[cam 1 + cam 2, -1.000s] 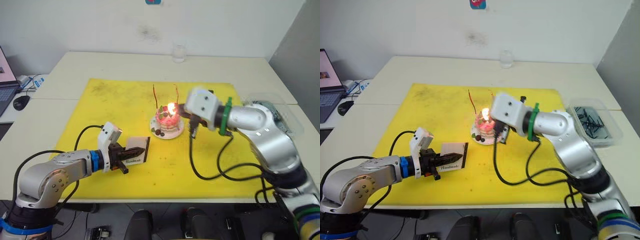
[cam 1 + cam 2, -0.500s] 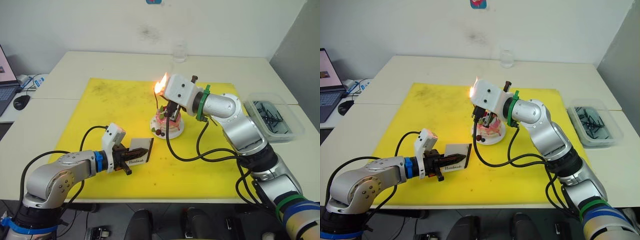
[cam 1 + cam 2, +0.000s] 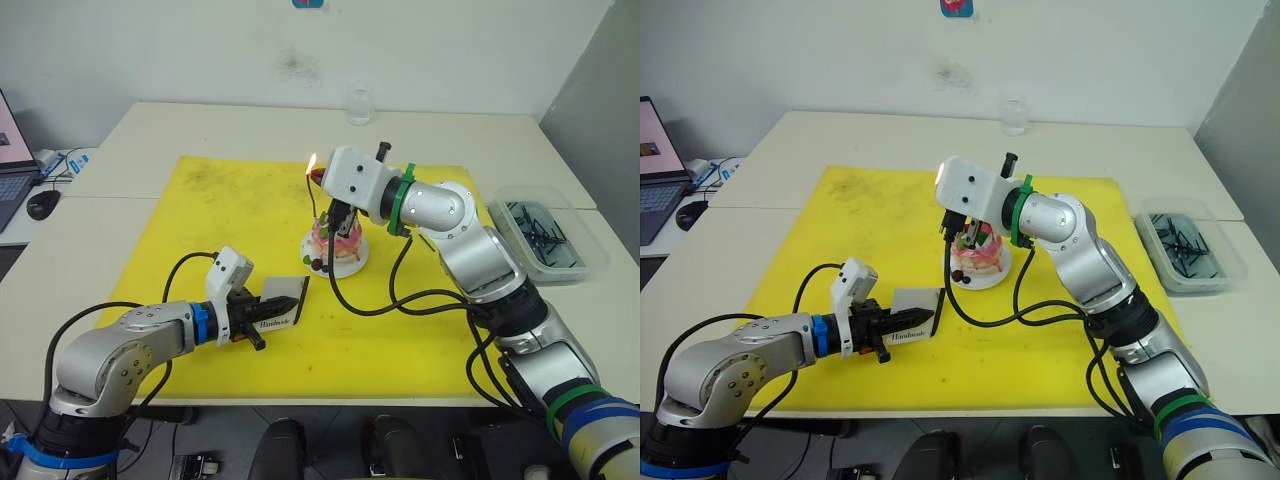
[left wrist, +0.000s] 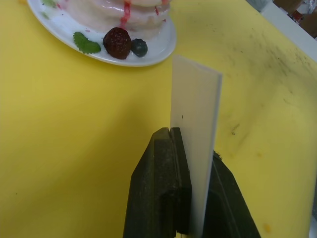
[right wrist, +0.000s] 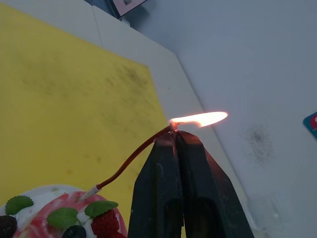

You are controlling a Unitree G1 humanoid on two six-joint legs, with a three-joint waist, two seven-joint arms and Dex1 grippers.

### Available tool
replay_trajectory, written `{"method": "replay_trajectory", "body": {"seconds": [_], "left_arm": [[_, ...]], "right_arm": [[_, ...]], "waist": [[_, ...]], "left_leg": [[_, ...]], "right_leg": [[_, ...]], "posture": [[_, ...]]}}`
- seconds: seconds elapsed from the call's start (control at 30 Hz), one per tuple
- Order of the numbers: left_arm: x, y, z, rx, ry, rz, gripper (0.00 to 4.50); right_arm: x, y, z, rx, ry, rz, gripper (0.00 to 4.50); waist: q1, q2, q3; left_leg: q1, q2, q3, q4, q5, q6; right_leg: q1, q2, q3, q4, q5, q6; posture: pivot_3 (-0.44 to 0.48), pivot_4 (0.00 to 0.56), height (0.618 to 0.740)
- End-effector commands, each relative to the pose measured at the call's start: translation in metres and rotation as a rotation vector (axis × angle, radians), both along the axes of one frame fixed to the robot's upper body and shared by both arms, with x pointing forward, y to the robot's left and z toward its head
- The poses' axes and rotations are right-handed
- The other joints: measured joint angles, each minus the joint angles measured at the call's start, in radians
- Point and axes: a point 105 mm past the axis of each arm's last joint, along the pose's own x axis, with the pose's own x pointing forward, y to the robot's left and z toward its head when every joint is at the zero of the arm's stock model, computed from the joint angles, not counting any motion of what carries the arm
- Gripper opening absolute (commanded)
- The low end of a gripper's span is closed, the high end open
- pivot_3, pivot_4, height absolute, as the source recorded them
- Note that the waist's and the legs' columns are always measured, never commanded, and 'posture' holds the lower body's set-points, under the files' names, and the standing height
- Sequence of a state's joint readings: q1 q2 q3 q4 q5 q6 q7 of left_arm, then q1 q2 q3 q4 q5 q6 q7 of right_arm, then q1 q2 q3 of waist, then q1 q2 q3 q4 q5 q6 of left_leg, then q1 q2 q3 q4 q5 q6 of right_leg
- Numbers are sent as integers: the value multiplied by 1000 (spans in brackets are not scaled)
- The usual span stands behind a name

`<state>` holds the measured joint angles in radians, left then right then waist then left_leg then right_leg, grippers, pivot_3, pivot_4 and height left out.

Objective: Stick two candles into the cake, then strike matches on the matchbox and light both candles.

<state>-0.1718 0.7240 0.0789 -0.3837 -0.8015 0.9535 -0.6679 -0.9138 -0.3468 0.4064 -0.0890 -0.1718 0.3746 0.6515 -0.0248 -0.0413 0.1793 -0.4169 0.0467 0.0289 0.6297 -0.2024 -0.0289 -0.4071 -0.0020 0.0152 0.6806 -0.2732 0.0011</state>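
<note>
Candle (image 5: 130, 161) number one, thin and red-brown, rises out of the cake (image 3: 336, 243) on a slant, and its length curves up to the right gripper (image 5: 174, 135), ending right at the tips. There a flame (image 5: 200, 118) burns, just off the closed ends of the jaws; they are pressed together, presumably on a match I cannot make out. Whether the wick itself has caught or only the match burns, I cannot tell. A second candle is not clear from here, so the right arm, being the one over the cake, would have to shift sideways to find it. Well off to the near side, the left gripper (image 4: 190, 144) clamps the white matchbox (image 4: 194, 144) on edge, apart from the plate (image 4: 156, 50).
</note>
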Motion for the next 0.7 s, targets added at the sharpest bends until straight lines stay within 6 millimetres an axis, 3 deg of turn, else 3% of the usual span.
{"method": "replay_trajectory", "body": {"seconds": [0.03,0.7], "left_arm": [[-1,-7,6,-5,-32,-35,0],[0,-11,7,-9,-36,-42,0]], "right_arm": [[-4,3,12,-5,-70,24,37],[-8,1,10,-7,-34,37,37]], "waist": [[0,0,0],[1,0,0]], "left_leg": [[0,0,0,0,0,0],[0,0,0,0,0,0]], "right_leg": [[0,0,0,0,0,0],[0,0,0,0,0,0]], "posture": [[0,150,740],[0,150,740]]}}
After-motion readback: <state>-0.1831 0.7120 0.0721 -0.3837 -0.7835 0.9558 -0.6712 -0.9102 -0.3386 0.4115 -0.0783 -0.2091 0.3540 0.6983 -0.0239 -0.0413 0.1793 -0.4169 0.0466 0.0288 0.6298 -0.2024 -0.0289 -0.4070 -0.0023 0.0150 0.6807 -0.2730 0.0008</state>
